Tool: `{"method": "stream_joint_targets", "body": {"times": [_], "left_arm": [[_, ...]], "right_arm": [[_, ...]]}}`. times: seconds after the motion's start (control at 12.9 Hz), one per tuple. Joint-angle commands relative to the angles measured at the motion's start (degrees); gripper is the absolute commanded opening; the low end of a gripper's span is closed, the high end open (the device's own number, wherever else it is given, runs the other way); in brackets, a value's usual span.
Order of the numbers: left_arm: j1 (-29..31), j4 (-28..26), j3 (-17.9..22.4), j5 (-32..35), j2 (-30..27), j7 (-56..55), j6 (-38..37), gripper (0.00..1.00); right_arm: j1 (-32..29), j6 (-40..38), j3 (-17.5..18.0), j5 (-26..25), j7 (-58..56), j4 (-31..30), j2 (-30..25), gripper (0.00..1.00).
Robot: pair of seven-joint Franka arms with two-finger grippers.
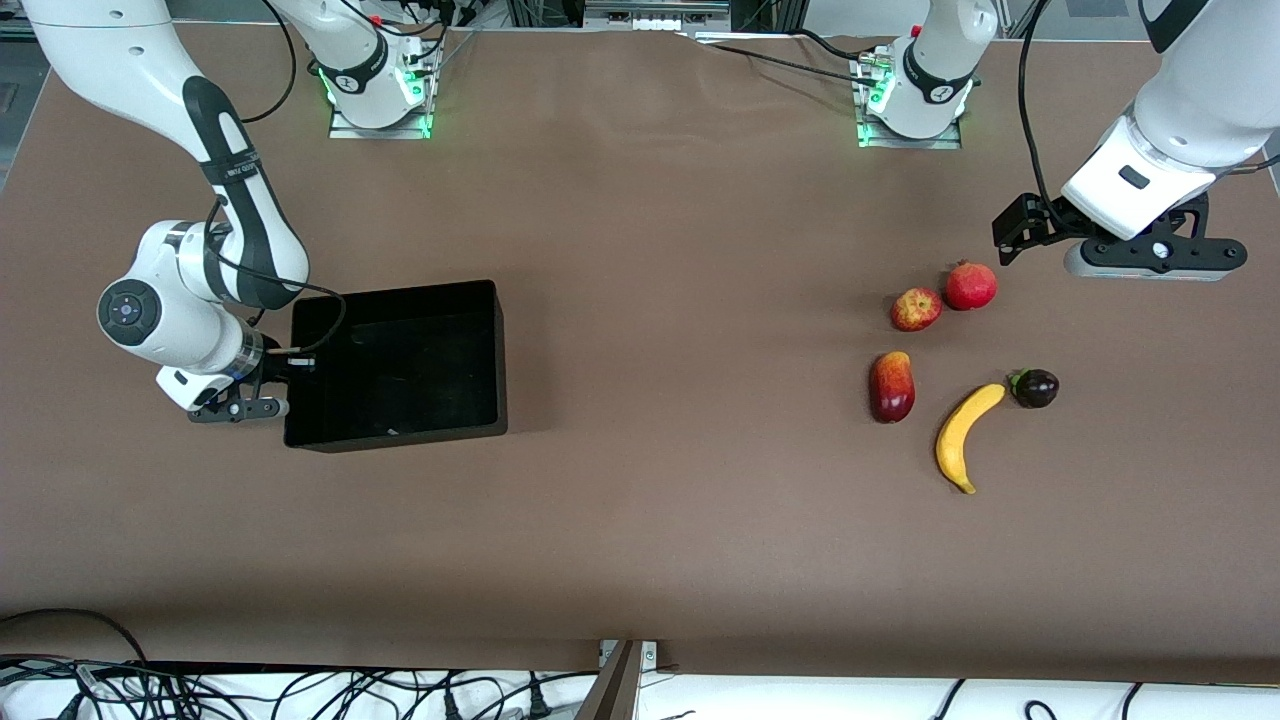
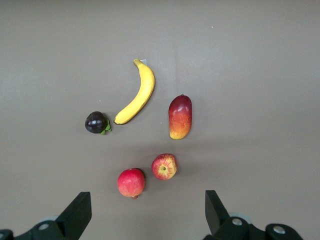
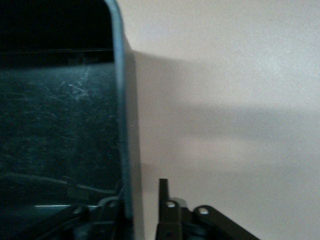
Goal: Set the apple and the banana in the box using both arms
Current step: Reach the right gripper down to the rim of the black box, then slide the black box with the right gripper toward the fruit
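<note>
Nearest the camera, the banana is lying beside the mango, mangosteen, apple and pomegranate, all toward the left arm's end. The left gripper is hovering open-jawed over them. The right gripper is closing around the black box's end wall, apparently to steady or move it. Next, 2 fruits need grasping.

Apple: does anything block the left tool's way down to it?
Nothing visible covers the apple. The left tool hangs open above the fruit group; the red crowned fruit lies close beside the apple and could crowd a finger.
</note>
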Motion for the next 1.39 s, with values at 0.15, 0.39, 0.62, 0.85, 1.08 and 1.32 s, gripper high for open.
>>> {"method": "stream_joint_targets", "body": {"times": [0.15, 0.39, 0.62, 0.85, 1.08, 1.32], "left_arm": [[-0.78, 2.34, -0.63, -0.94, 0.35, 0.3, -2.14, 1.0], [-0.78, 2.43, -0.81, -0.94, 0.35, 0.3, -2.23, 1.0], [-0.87, 2.52, -0.9, -0.94, 0.35, 0.3, -2.58, 1.0], [-0.87, 2.52, -0.9, -0.94, 0.27, 0.3, -2.67, 1.0], [-0.87, 2.52, -0.9, -0.94, 0.27, 0.3, -2.67, 1.0], [-0.87, 2.6, -1.25, -0.94, 0.27, 0.3, -3.02, 1.0]], "right_arm": [[0.16, -7.03, 4.97, 2.05, -1.17, 6.24, -2.16, 0.0], [7.59, -20.57, 6.66, 3.82, 8.18, 19.07, -1.55, 0.0], [19.72, -22.63, 6.66, 3.73, 24.53, 27.95, 4.14, 0.0], [31.15, -20.96, 6.66, 4.87, 41.84, 40.59, 15.29, 0.0], [36.89, -14.22, 6.66, 4.96, 49.36, 46.88, 23.05, 0.0], [40.05, -8.22, 6.31, 4.7, 51.47, 46.79, 26.57, 0.0]]}}
